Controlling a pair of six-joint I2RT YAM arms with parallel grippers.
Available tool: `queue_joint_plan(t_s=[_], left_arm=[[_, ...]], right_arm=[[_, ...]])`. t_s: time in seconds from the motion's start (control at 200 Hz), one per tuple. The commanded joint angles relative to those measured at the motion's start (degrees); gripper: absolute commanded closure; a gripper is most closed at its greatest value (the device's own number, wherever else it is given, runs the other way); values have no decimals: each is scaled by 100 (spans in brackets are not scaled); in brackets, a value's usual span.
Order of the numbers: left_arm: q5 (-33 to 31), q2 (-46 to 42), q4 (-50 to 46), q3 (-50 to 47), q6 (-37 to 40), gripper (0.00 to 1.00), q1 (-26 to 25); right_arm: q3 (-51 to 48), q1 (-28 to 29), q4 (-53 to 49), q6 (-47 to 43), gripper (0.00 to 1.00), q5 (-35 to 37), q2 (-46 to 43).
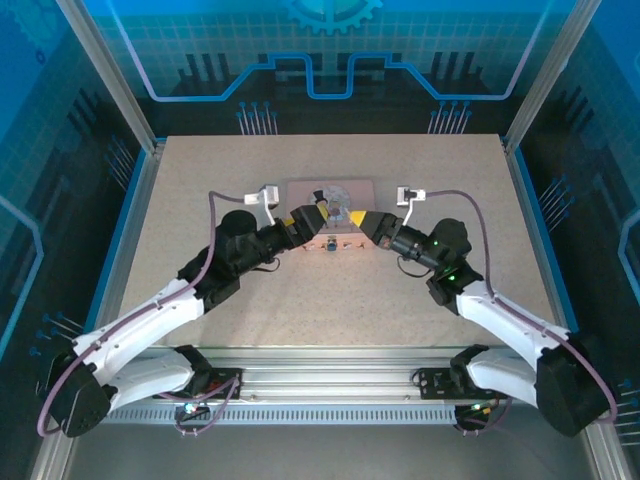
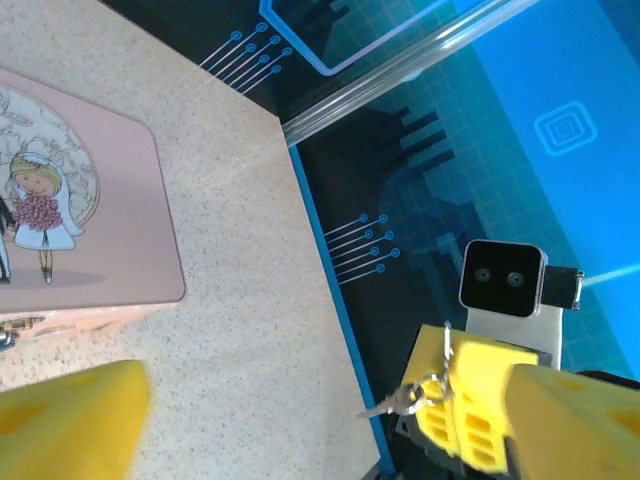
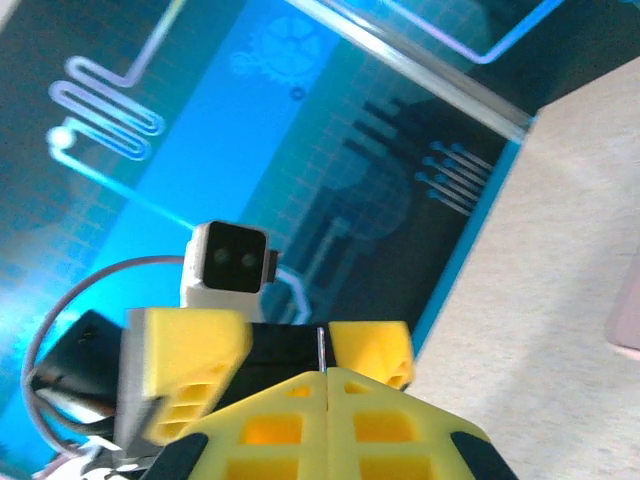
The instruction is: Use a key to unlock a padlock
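Right hand point(image 3: 325, 415) is clenching the key point(image 2: 392, 405), mostly hidden; left hand point(image 3: 283, 350) is hanging released; padlock point(image 1: 330, 245) is hanging on the tin's clasp, a tiny blur.

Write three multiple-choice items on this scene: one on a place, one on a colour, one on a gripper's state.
1. Where is the padlock?
A) at the near side of the tin
B) at the table's far left corner
C) on the left arm's base

2. What colour is the tin's lid?
A) green
B) pink
C) white

3. The right gripper is:
A) wide open
B) shut on the key
C) shut on the padlock

Answers:
1 A: in the top view, the small teal lock hangs at the front of the tin.
2 B: the lid is pink around its cartoon.
3 B: its fingers meet with the thin key between them.
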Motion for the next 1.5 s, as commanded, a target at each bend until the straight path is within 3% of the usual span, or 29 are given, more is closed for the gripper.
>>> queue_joint_plan(t_s=[0.0,0.15,0.355,0.685,0.846,1.056,1.496], left_arm=[[-100,-102,-244,-247,283,1,-3],[-46,58,134,-731,405,1,-27],[-184,822,905,-1110,1293,1,-263],[-339,3041,4135,-1551,1986,1,-366],[-338,3958,4664,-1244,2192,1,-364],[-418,4784,5432,-1059,2124,1,-215],[-334,5360,5575,-597,2347,1,-127]], right_arm=[[487,-322,-1673,-1165,100,228,-199],[1501,-593,-3125,-2456,100,719,327],[2848,-758,-3572,-3686,100,1290,1975],[5555,-909,-4371,-4540,100,1569,4994],[6511,-976,-4742,-4790,100,1628,5848],[7148,-988,-4971,-5048,100,1697,6493],[7225,-791,-5111,-5386,100,1646,6897]])
